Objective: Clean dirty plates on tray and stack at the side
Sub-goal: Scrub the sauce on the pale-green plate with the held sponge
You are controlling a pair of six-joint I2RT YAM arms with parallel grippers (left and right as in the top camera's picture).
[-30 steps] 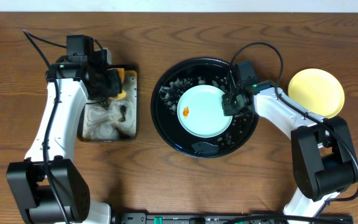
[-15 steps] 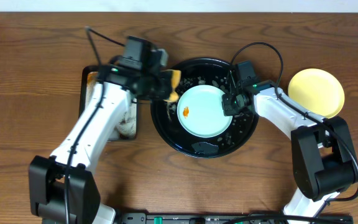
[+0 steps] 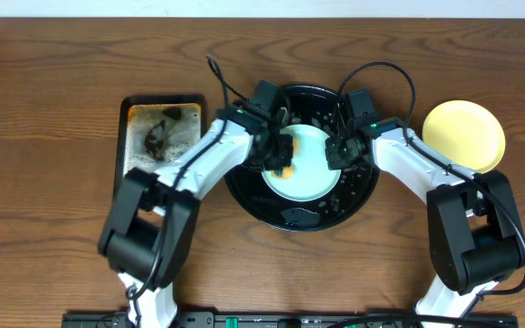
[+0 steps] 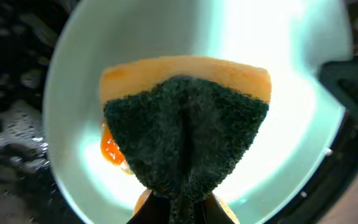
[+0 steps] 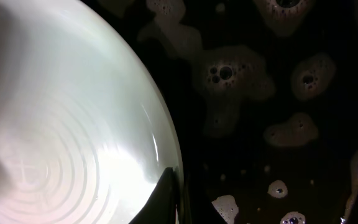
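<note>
The left gripper (image 3: 279, 164) is closed tight on a sponge (image 4: 185, 124), its jaws pinching the sponge's rear end so that the dark green scouring side bulges towards the wrist camera and the orange-yellow foam shows along the far edge. The sponge is down over the left part of the mint-blue plate (image 3: 313, 173), and from the left wrist view a wet orange smear (image 4: 109, 149) peeks out beside the sponge's left edge. I cannot tell whether the sponge is actually pressing on the plate. Across from it, the right gripper (image 3: 340, 150) has its jaws narrowed on the plate's right rim. In its own camera the pale rim runs straight into a dark fingertip (image 5: 169, 193) at the bottom of the view. The plate lies a little right of centre inside the round black tray (image 3: 253, 196), whose glossy floor is wet and dotted with patches of suds (image 5: 229, 74). Off to the right, clear of that tray, the yellow plate (image 3: 463, 135) sits alone on the wooden table (image 3: 53, 109). To the left stands the rectangular tray (image 3: 123, 137), smeared with brownish residue and pale foam.
</note>
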